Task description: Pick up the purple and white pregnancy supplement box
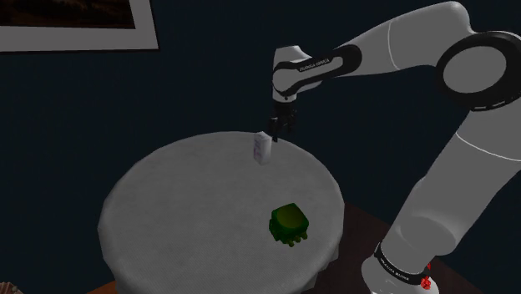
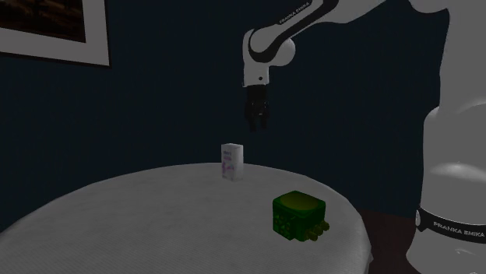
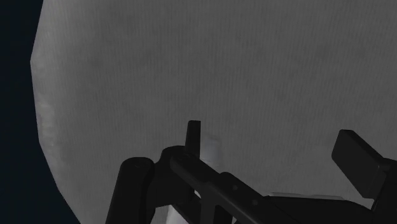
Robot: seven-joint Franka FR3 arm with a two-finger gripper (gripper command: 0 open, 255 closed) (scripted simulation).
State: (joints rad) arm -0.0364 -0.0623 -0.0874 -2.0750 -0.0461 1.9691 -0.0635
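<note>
The little box point(image 1: 262, 149) stands up straight on the round grey desk point(image 1: 167, 217), near the far edge. It is white with some purple on the front. Nothing is touching it.

The claw point(image 1: 278, 134) hangs in the air above the box. In the second exterior view it is up high and a bit toward that view's right, not right over the box. In the wrist view the two black fingers point(image 3: 193, 132) stand apart, so the claw is wide and holds nothing.

A green blocky thing point(image 1: 289, 224) sits on the near side of the desk, well apart from the box. It should not get in the way. A framed picture point(image 2: 47, 27) hangs on the dark wall.

Here is what could go wrong, I think. The box is tall and thin, so it looks easy to tip. If the claw goes down without lining up first, a finger could land on top of the box or bump its side and knock it over. The box is close to the edge, so a push could even send it off the desk. If the claw squeezes only the very top, the box might slip out.
</note>
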